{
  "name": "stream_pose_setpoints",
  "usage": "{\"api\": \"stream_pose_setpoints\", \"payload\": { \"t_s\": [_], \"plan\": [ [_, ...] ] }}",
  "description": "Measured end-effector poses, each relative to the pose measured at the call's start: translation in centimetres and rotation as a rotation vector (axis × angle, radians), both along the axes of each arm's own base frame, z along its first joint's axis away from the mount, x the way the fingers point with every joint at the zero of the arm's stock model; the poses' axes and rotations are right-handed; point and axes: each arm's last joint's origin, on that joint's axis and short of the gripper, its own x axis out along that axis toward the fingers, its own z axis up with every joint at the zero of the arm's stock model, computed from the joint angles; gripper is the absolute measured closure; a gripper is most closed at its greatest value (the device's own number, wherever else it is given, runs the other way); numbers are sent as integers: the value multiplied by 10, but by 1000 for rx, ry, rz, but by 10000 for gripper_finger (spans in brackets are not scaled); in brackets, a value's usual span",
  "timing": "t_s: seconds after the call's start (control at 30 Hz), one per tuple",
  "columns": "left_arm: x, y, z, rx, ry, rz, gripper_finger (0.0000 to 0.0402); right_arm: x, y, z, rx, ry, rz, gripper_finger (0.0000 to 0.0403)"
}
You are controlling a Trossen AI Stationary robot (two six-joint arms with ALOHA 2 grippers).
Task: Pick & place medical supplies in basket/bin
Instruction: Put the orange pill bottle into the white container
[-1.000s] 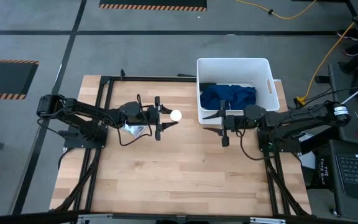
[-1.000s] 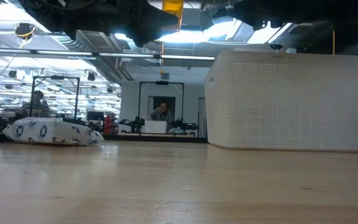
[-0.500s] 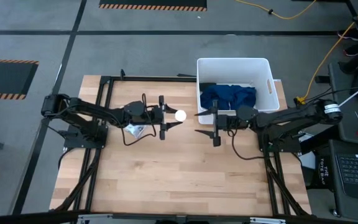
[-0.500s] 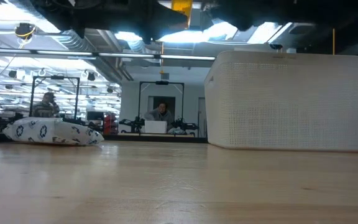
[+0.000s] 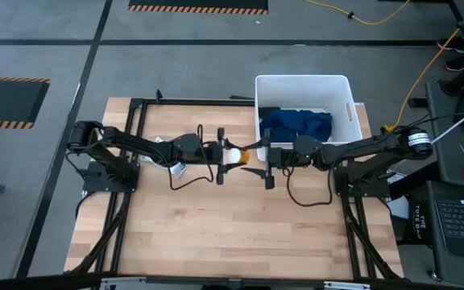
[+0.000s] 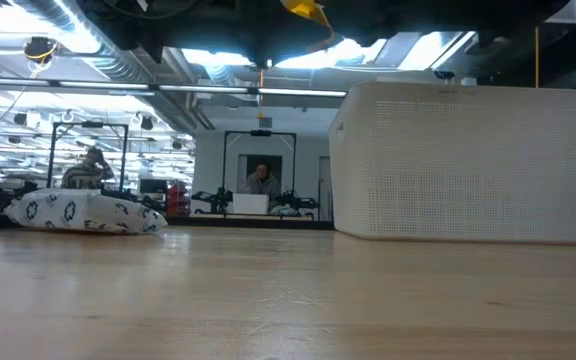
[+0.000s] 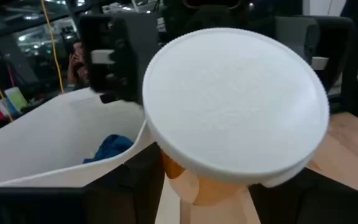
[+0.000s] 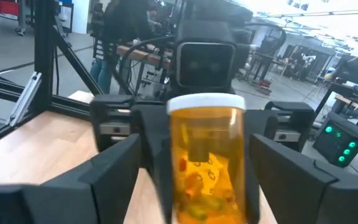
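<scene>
1. While the two dark arms meet over the middle of the light wooden tabletop (image 5: 216, 217), a translucent orange pill bottle with a white round cap (image 5: 234, 154) is held above the surface between them.
2. The bottle is pinched at its cap end by the jaws of the left gripper (image 5: 222, 153), as is seen from above and in the left wrist view, where the white cap (image 7: 235, 102) fills the picture.
3. The jaws of the right gripper (image 5: 268, 158) are spread wide on either side of the bottle's orange body (image 8: 205, 158); whether the body is touched by them cannot be told.
4. The white rectangular plastic tub with slot handles (image 5: 345, 89) stands at the far right part of the tabletop, just behind the right gripper.
5. A large dark-blue cloth (image 5: 296, 123) is lying crumpled inside the tub.
6. A small white packet with dark printed marks (image 6: 83, 212) is lying flat on the tabletop beneath the left arm, well apart from the tub.
</scene>
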Motion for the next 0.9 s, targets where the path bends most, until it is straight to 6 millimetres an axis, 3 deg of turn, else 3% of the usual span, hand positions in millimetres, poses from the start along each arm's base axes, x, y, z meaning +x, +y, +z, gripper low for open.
{"api": "stream_pose_setpoints", "payload": {
  "t_s": [0.33,0.9],
  "plan": [
    [-1,-17,2,88,3,23,206,2,0,-2,-13,16,0,104],
    [-2,-7,3,86,10,103,206,2,0,-2,-126,15,-3,104]
  ]
}}
